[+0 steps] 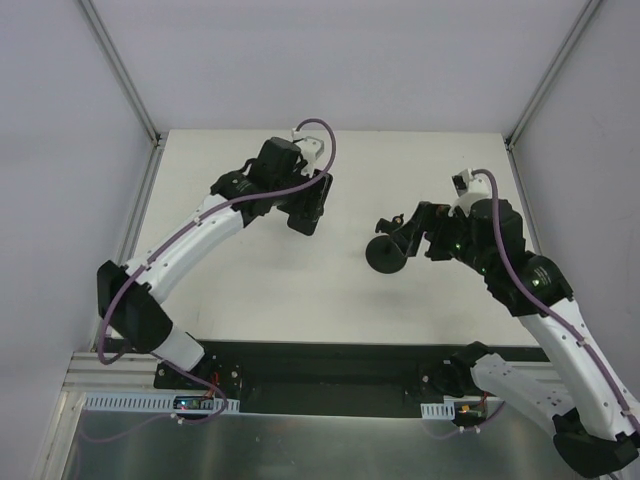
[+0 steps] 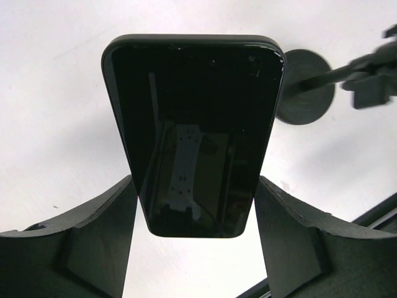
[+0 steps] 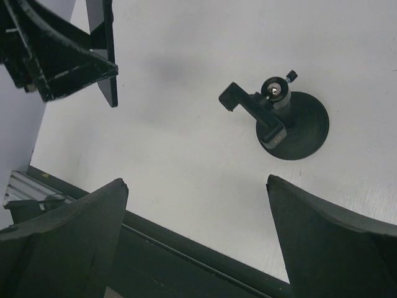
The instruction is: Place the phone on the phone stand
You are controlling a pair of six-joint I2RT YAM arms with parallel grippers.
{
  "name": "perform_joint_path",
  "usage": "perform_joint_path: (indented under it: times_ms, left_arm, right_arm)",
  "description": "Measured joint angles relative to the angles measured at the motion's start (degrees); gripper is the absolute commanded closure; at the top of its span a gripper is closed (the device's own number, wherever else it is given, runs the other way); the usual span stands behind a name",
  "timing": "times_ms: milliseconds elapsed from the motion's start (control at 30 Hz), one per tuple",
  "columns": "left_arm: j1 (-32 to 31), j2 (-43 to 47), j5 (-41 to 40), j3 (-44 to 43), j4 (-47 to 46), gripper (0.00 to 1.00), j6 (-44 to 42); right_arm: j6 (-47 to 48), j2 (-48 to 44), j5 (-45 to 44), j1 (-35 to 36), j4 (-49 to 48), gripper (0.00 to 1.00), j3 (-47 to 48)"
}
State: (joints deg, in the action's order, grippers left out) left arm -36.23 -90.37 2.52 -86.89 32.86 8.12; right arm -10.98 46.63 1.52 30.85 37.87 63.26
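1. Phone [image 2: 193, 136]: up in the air, off the bench [image 1: 300, 300], pinched by its two long sides in the left tool [image 2: 195, 186]. Not on the phone stand [image 3: 291, 127] yet.
2. Left tool: shut tight on the phone, one black finger on each side. Probably gripped at the edges to leave the shiny face bare and the far end free to slide onto the stand.
3. Other side: right tool [image 3: 195, 186] wide open, nothing in it. Hanging above and near the stand, not touching it. Maybe there to steady the stand; hard to say.
4. Phone stand: sitting on the bench between the two tools, a little apart from the phone. Out in the open, so likely easy to reach from either side.
5. Look of the phone: thin, flat, black, with round corners and a front as shiny as a mirror. Most likely slippery, so in need of a firm squeeze.
6. Look of the stand: all black and dull. Round flat disc at the bottom, a short post with a small screw on top, and a hooked arm sticking out to one side.
7. Look of the bench: white, flat, smooth, not shiny.
8. Tool fingers [image 2: 93, 248]: chunky, black, wedge-shaped.
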Motion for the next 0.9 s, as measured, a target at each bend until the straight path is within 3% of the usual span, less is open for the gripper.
perform_joint_path:
  times_ms: [67,133,267,400,467,733,900]
  left_arm:
    - [-0.72,4.59,0.07,3.32,-3.04,1.0,-0.31]
    - [-2.14,8.37,-0.15,6.12,-5.57,1.0,-1.11]
    - [-6.36,13.51,-2.6,10.88,-10.69,1.0,-3.41]
    - [-9.66,14.38,-4.74,12.85,-13.42,1.0,-5.31]
    - [-10.49,14.38,-5.4,13.42,-14.01,1.0,-5.88]
    - [-11.45,14.36,-6.91,13.6,-15.06,1.0,-6.29]
    - [-11.78,14.38,-6.93,13.6,-15.08,1.0,-6.34]
  right_arm:
    - [-1.55,2.21,0.04,0.0,-0.72,0.01,1.92]
    - [-3.5,5.27,0.26,0.02,-1.92,0.1,4.35]
    - [-7.39,12.37,0.68,0.37,-5.49,0.13,7.98]
    - [-10.49,17.77,0.92,2.12,-8.74,0.18,9.68]
    - [-11.39,19.65,0.85,3.45,-10.14,0.28,10.14]
    - [-14.19,22.38,0.85,5.77,-14.12,0.35,10.23]
    - [-15.02,23.5,1.42,5.79,-16.0,0.46,10.25]
